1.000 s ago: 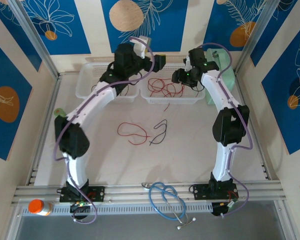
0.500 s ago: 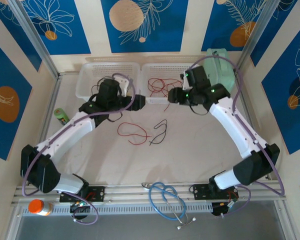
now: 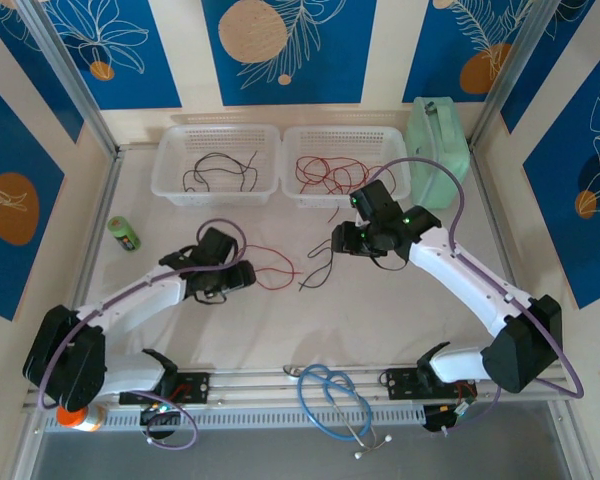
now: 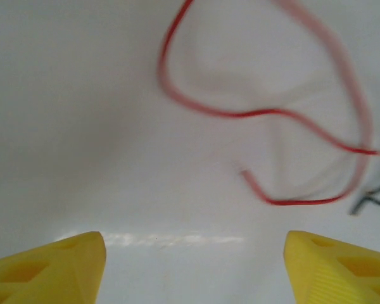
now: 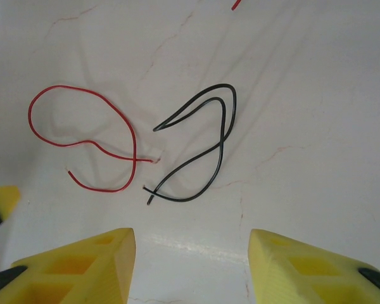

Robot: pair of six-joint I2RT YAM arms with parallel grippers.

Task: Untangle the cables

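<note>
Well, both of my jaw pairs stand spread wide, and neither pinches anything. My left gripper (image 3: 246,276) hangs low over the white table (image 3: 400,310), at the near-left side of the loose red wire (image 3: 270,264). Through that wrist's camera the red loop curls ahead of my yellow fingertips (image 4: 57,263). It is blurred, and bare table lies between the two tips.

My right gripper (image 3: 337,243) hovers by the far end of the black wire (image 3: 320,264). Its wrist view shows both strands sharply. The black one is folded back on itself in a long narrow loop that crosses over twice. The red one lies to its left as an open curl. One red end comes close to the black strand, but the two do not cross.

Both wires rest flat on the table, between my two arms. At the far edge sit two white baskets side by side: the left basket (image 3: 218,129) holds black wires (image 3: 217,172), and the right basket (image 3: 340,130) holds red wires (image 3: 335,175).
</note>
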